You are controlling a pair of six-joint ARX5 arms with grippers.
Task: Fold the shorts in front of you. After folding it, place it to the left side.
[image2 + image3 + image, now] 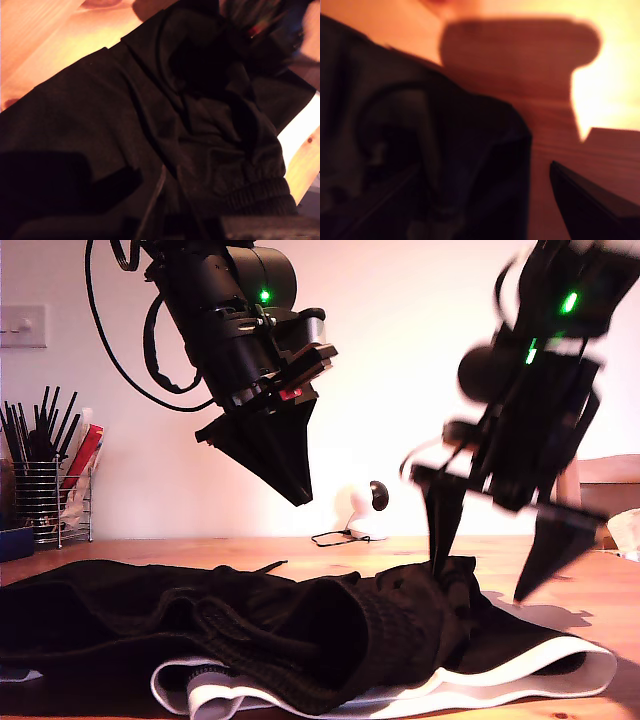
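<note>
While only the second end effector hangs parted, shorts (300, 640) lengthwise across the exterior view.

You see the shorts (300, 640) spread on the near part of the table (600, 590), from the exterior view's left edge to near its right. My first gripper (300, 495) hangs above the shorts, left of centre in the exterior view, not touching. My second gripper (482, 583) is to the exterior view's right: one finger (440, 540) touches the bunched top of the shorts, the other stands over the table just right of them. Far behind, between the two grippers, a small camera (360, 505) sits on the table with its cable (335, 538) beside it. A wire basket (45, 500) stands far left, below a wall switch (22, 327).
</note>
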